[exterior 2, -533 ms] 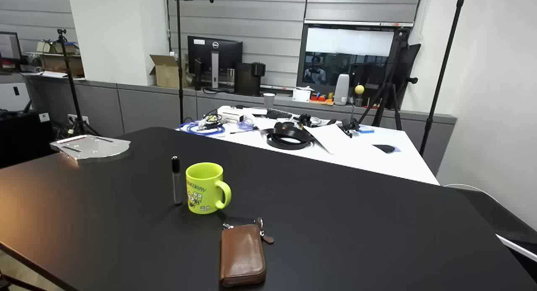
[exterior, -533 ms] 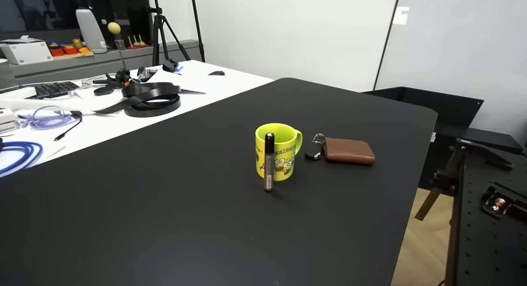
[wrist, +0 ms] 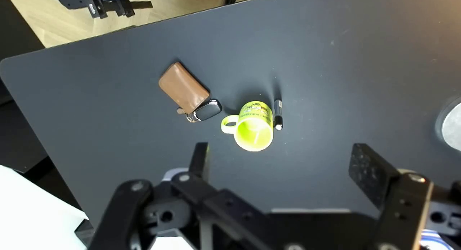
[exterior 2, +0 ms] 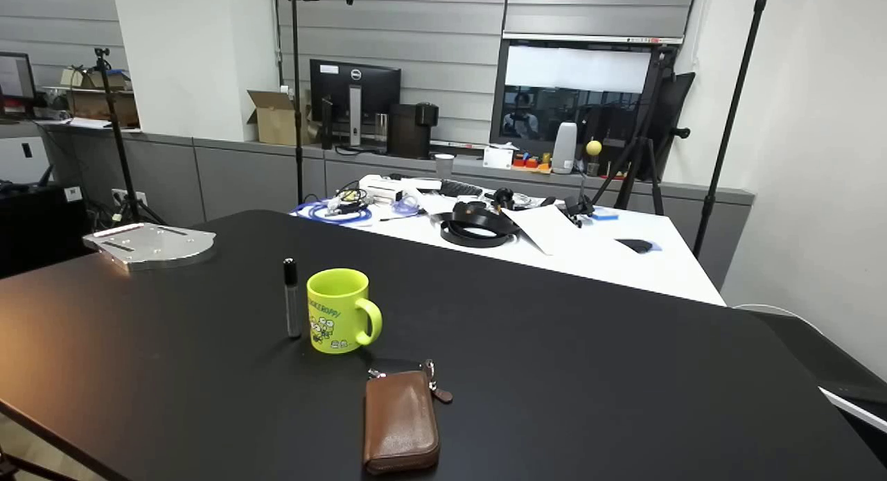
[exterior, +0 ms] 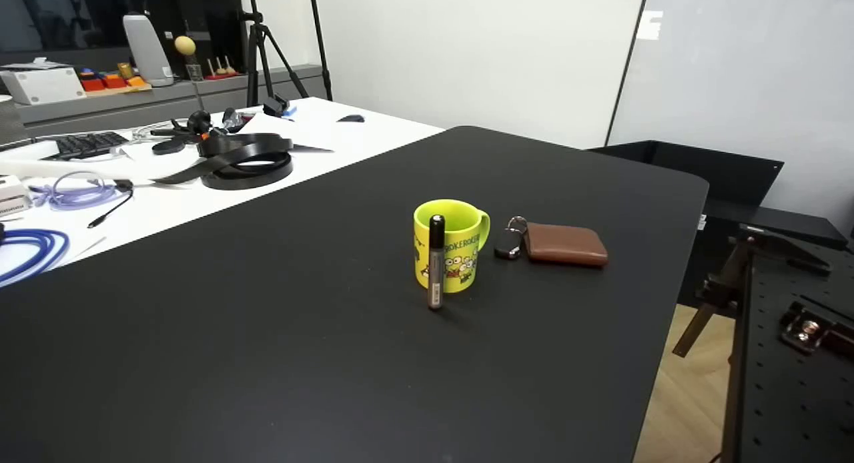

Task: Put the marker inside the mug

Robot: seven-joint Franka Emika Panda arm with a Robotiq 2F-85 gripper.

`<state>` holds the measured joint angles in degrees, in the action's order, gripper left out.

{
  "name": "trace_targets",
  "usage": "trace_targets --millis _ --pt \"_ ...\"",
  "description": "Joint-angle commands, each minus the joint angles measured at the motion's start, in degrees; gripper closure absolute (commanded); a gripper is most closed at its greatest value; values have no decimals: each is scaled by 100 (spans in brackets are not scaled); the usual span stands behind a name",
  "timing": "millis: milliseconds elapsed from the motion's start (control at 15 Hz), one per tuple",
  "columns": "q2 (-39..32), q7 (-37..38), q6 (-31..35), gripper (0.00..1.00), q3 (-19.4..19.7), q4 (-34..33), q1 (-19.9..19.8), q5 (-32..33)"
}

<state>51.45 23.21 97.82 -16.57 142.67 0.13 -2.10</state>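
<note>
The marker stands upright on the black table, with a black cap on top and a brownish-grey body; it shows in both exterior views (exterior: pixel 436 269) (exterior 2: pixel 292 304) and in the wrist view (wrist: pixel 278 113). The yellow-green mug stands upright close beside it, in both exterior views (exterior: pixel 460 266) (exterior 2: pixel 336 318) and in the wrist view (wrist: pixel 255 133). In an exterior view a narrow gap separates them. My gripper (wrist: pixel 282 158) shows only in the wrist view. Its fingers are wide apart with nothing between them, above the table. The exterior views do not show the arm.
A brown wallet (wrist: pixel 184 88) with a black key fob (wrist: pixel 208 110) lies by the mug's handle side. A silver metal plate (exterior 2: pixel 152 245) is at the table's far left in an exterior view. A white table (exterior: pixel 347 143) with cables and a black strap adjoins the black table.
</note>
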Motion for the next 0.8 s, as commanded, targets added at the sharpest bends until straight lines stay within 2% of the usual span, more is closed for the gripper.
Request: trace_targets --millis 0,400,533,733 --pt "-18 29 -12 0 32 -15 46 31" --pt "-105 103 130 0 -21 79 -9 69" --pt "-175 0 653 0 -39 324 -29 264" --pt "-432 18 1781 0 -89 789 -129 735"
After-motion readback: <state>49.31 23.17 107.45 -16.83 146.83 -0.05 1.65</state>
